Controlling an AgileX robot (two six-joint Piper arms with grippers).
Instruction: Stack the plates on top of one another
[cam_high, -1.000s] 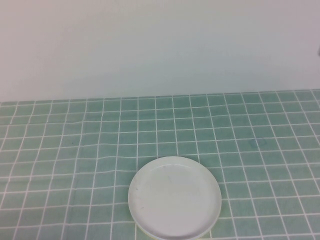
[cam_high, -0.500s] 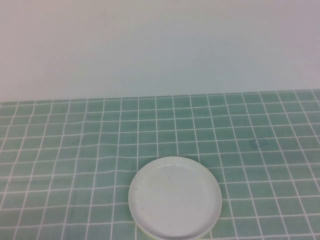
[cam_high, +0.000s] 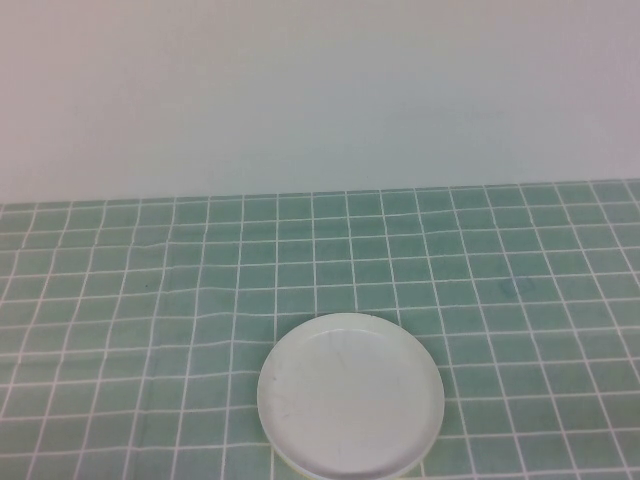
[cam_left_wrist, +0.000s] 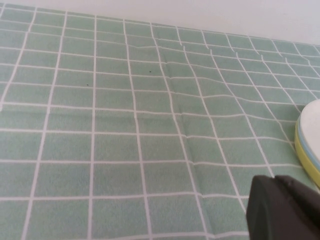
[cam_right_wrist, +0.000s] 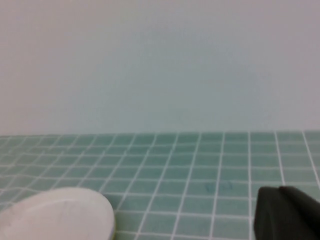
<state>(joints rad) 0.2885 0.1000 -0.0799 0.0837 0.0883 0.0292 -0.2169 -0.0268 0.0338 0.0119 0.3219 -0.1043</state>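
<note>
Centrally, at the near edge of the green checked tablecloth (cam_high: 150, 300), the plates (cam_high: 350, 395) are stacked: white uppermost, blue and yellow rims seen beneath. The left gripper (cam_left_wrist: 285, 210) is held closed beside the stack; the right gripper (cam_right_wrist: 287, 212) is likewise closed, nearby.

The three plates sit in one pile, flat, near the front middle of the worktop. The white plate (cam_high: 350, 394) is on top, round and clean with a raised rim. Under it peek the thin edges of the light blue plate (cam_left_wrist: 306, 148) and, at the bottom, the yellow plate (cam_left_wrist: 309, 167).
</note>
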